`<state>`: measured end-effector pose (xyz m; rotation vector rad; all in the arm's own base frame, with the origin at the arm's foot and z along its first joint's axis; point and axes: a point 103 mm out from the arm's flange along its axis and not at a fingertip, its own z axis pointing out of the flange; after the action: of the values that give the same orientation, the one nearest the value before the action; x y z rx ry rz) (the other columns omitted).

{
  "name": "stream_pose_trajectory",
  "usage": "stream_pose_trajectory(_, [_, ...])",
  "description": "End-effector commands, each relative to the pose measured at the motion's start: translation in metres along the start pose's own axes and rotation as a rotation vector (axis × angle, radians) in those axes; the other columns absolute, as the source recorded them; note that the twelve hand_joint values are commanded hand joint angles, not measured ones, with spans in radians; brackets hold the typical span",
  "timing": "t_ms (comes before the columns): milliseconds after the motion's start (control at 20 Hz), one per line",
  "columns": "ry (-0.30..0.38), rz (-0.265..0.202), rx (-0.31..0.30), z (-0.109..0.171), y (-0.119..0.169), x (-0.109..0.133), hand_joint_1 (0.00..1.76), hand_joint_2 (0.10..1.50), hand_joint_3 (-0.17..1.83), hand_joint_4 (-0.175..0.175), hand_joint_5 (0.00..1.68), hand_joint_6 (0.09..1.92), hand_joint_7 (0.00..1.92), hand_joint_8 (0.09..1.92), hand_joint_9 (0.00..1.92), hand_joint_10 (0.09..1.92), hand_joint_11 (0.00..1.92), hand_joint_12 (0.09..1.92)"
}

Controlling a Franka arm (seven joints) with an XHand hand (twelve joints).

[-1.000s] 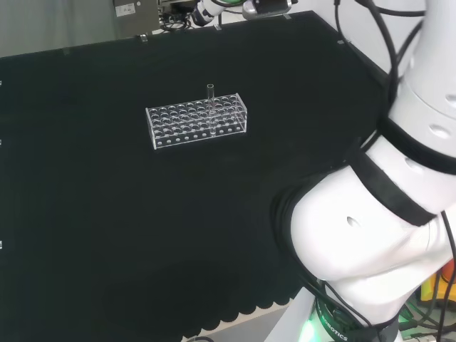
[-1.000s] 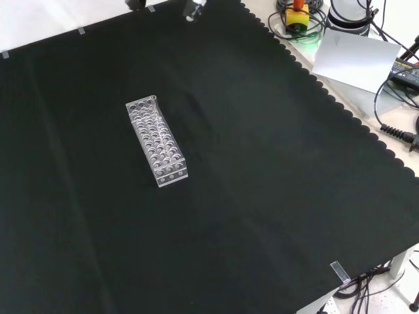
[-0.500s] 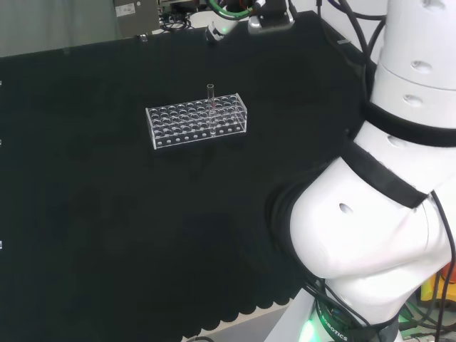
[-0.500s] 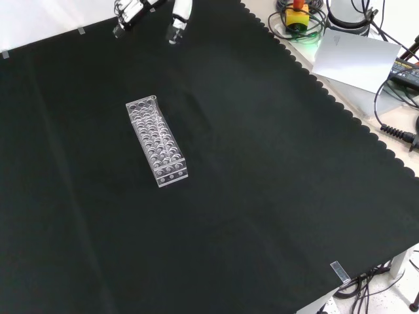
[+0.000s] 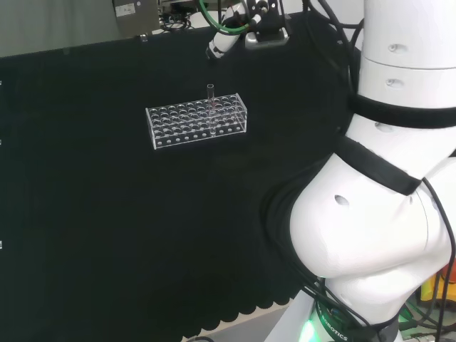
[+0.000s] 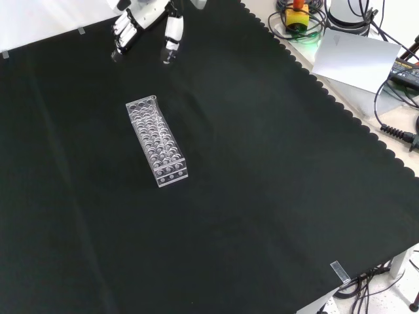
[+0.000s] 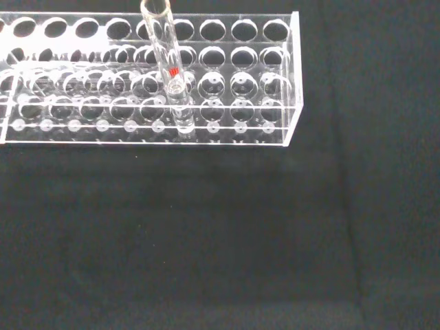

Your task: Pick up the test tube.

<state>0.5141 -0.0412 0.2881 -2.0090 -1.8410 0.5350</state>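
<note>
Hand [image 6: 145,25] farther onto the cloth than half a second back, closer to the rack.

Front view: hand reaches in from the top edge, fingers [image 6: 172,36] straight and spread, pointing down toward the cloth [image 6: 275,170], holding nothing; a second ago barely a fingertip showed there. Head view: one white finger now hangs just beyond the rack's [image 5: 197,125] far right end, apart from it, and the big white arm links [image 5: 385,185] have swung left and stand taller. Rack unmoved, clear plastic, lying lengthwise on the cloth. Tube [image 7: 168,65] upright in a hole near the rack's right end in the head view, its mouth above the top plate, a small red mark on the glass. Hand and tube not touching.
</note>
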Motion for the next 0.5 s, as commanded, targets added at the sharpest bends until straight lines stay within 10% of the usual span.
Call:
stream_pose_trajectory(50, [0.011,-0.022,0.028,0.013,0.012,0.006,0.49,0.98,0.16,-0.072,0.20,0.09,0.23,0.90,0.06,0.96,0.00,1.46])
stream_pose_trajectory(500, [-0.017,-0.049,0.056,0.032,0.016,0.027,0.76,0.92,0.16,-0.095,0.29,0.09,0.32,0.91,0.16,0.96,0.00,1.53])
